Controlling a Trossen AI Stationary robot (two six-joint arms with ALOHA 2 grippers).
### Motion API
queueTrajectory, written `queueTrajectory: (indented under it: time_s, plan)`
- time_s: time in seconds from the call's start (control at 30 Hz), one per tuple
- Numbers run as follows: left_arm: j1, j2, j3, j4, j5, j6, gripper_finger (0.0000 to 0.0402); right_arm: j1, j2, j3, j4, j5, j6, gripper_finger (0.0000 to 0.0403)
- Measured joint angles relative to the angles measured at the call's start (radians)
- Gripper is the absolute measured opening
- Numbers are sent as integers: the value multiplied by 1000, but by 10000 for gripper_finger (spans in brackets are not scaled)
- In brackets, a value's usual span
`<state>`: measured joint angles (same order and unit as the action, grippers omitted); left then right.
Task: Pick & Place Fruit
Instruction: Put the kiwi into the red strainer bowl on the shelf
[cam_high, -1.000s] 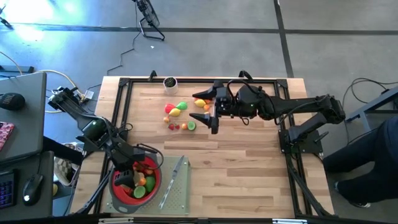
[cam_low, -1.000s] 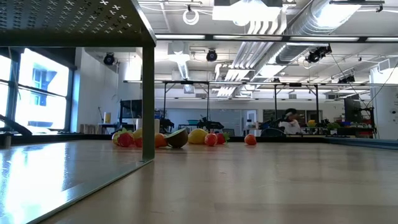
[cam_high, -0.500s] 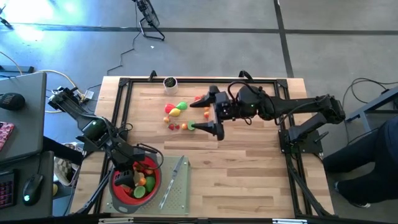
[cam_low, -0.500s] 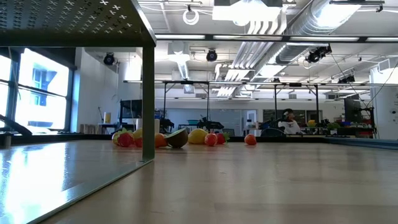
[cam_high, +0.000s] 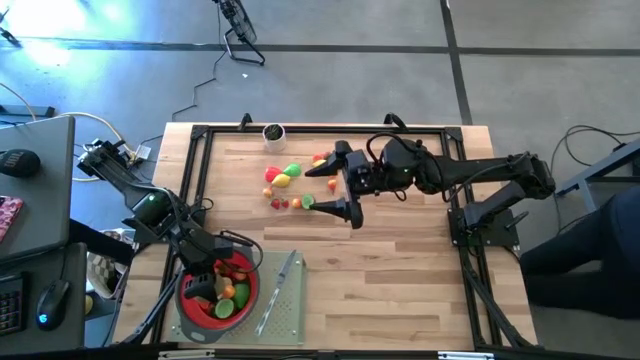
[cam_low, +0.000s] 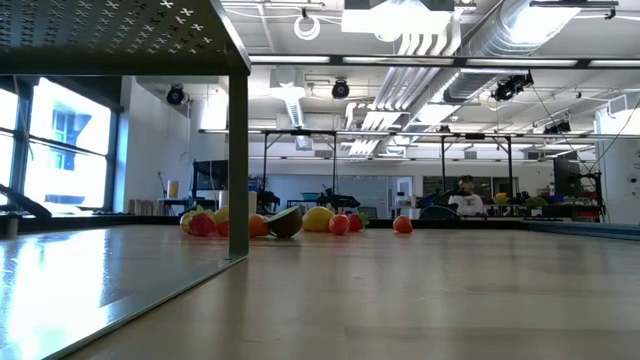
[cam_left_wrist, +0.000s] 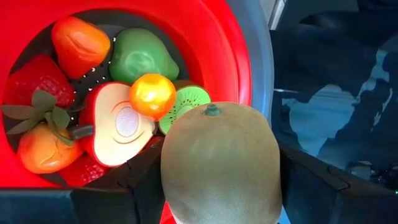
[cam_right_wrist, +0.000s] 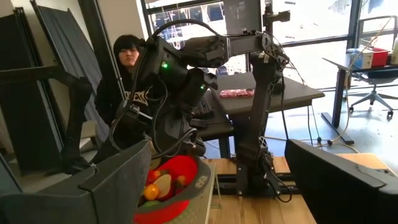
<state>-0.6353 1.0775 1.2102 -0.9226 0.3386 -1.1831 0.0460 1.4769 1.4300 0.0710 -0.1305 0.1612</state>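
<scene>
Brown kiwi (cam_left_wrist: 219, 163) above fruit-filled strainer (cam_left_wrist: 239, 50) (loose fruits (cam_high: 285, 178) mid-table)

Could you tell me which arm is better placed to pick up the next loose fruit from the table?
The right: its gripper hovers open beside the loose fruits, while the left gripper holds a kiwi over the strainer.
</scene>
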Motion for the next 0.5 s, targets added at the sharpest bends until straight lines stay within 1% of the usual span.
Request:
queueTrajectory:
  time_s: [0.2, 0.5]
  plan:
    - [0, 0, 0, 0, -26, 5, 242, -7, 0, 0, -2, 0, 0, 362]
    - [0, 0, 0, 0, -27, 4, 242, -8, 0, 0, -9, 0, 0, 362]
